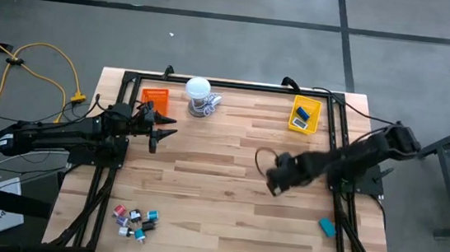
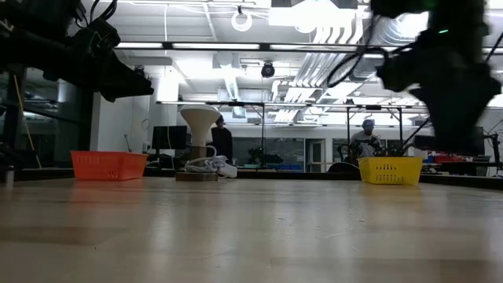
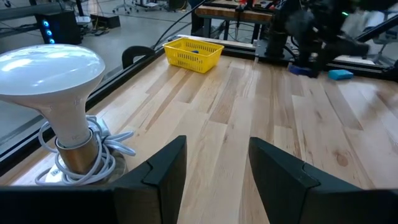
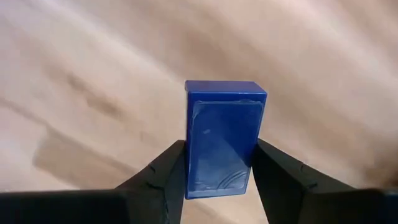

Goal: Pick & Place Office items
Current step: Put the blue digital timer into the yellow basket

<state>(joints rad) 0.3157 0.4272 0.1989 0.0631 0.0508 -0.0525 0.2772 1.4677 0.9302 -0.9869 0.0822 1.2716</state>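
An orange tray (image 1: 154,98) sits near the far left corner of the wooden table (image 1: 219,192), and a yellow tray (image 1: 305,115) sits near the far right corner. Between them, nearer the orange one, stands a white round-topped lamp-like object (image 1: 199,95) with a pale cord (image 3: 99,146) coiled around its base. A yellow cable (image 1: 45,63) loops across the grey floor left of the table.

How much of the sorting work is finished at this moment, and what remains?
Done: the yellow tray already holds a blue block. In hand: the right gripper is shut on another blue block and holds it above the middle of the table. Left: a cluster of small pieces near the front edge and a teal block at the right side. The left gripper waits open near the orange tray.
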